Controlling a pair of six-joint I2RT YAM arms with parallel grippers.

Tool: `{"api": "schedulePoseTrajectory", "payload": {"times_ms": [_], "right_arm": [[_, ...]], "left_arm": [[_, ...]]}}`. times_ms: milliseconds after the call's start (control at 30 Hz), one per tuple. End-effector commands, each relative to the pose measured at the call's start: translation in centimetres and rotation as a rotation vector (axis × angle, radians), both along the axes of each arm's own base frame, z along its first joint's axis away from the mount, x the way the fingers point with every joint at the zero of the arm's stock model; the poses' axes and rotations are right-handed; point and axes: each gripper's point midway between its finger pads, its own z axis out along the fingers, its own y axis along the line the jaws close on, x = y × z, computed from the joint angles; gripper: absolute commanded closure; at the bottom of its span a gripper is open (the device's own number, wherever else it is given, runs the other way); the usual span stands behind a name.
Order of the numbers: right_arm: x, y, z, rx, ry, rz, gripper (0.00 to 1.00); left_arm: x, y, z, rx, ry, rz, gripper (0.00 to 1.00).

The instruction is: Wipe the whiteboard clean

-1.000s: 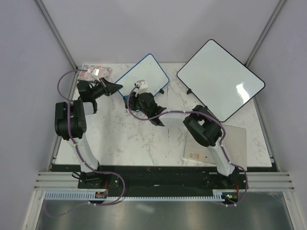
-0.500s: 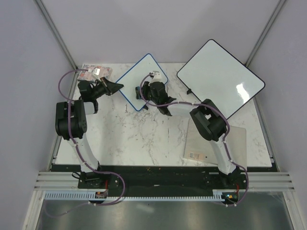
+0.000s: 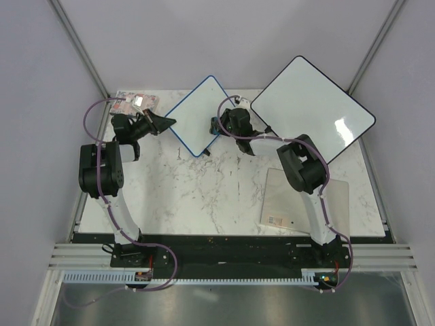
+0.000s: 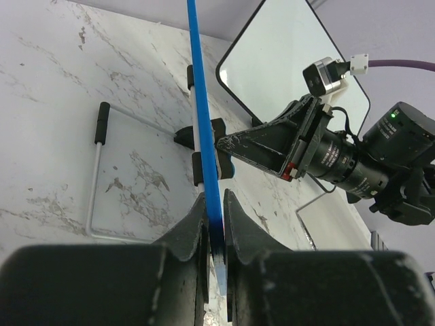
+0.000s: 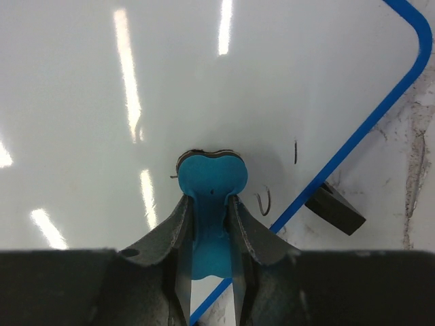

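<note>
1. The whiteboard (image 5: 204,81) carried only a few stray black strokes (image 5: 264,202), none forming a readable letter.
2. The beige sheet (image 3: 285,197) bore a barcode label (image 3: 274,220), its print too small to read.

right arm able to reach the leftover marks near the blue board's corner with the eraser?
Likely yes: the blue eraser in the right gripper sits on the whiteboard face right beside those marks, nothing between.
</note>
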Motion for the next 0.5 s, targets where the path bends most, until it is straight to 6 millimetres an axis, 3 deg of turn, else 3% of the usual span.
{"api": "schedulePoseTrajectory", "payload": {"times_ms": [0,200,467], "right_arm": [[-0.3,-3.2,-7.5,-0.090,0.169,-0.120,1.00],[0.7,-4.7,-7.5,-0.107,0.161,-0.215,1.00],[2.1,-7.1,-8.4,0.006,0.213,-0.271,1.00]], "left_arm": [[-3.1,-3.6,1.2,0.017,-0.064,-0.216,0.98],[-3.2,-3.8,1.2,0.017,-0.064,-0.226,0.98],[-3.2,-3.9,1.3,0.018,-0.065,-0.230,0.98]]}}
